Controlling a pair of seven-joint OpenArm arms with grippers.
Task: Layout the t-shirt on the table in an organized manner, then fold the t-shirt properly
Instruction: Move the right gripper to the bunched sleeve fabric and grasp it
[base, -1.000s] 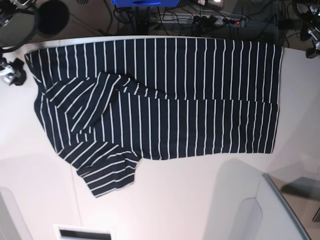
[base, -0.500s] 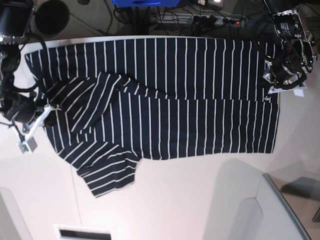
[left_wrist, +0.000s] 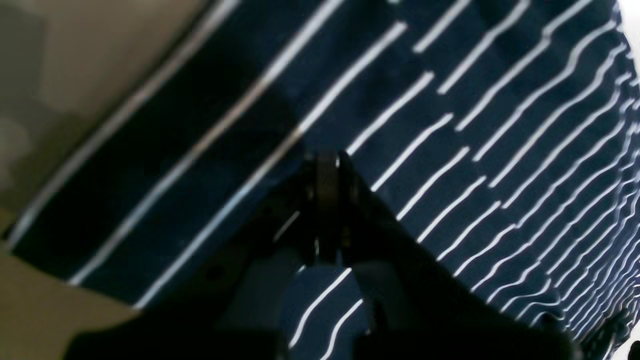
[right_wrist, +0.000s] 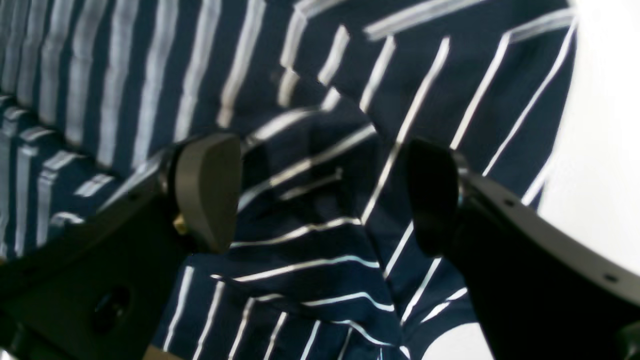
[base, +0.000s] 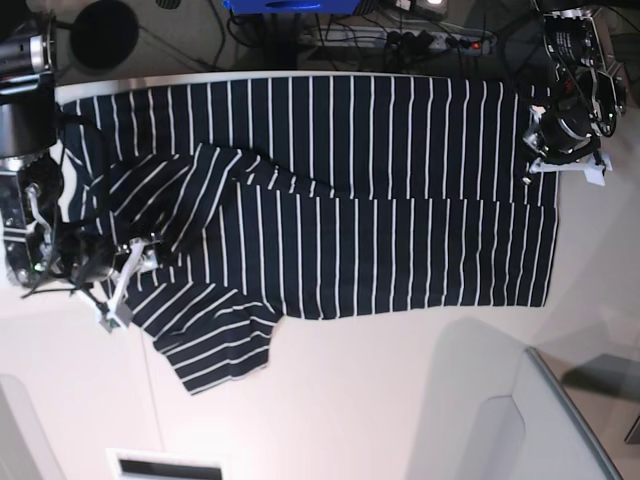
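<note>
The t-shirt, dark navy with thin white stripes, lies spread across the table, hem to the right, with a rumpled sleeve at the lower left. My left gripper stands at the hem's far end. In the left wrist view the left gripper is shut, its tips pressed together on the t-shirt a little in from the hem. My right gripper is at the shirt's left edge. The right gripper is open over creased t-shirt cloth, with nothing between its fingers.
A grey angled panel rises at the near right corner, and a white slotted piece sits at the near edge. Cables and a power strip lie beyond the far edge. Bare tabletop shows beside the right gripper.
Both arms have come into view over the last second. The right gripper has moved toward the near side along the shirt's left edge and stands open. The left gripper has shut at the hem.
</note>
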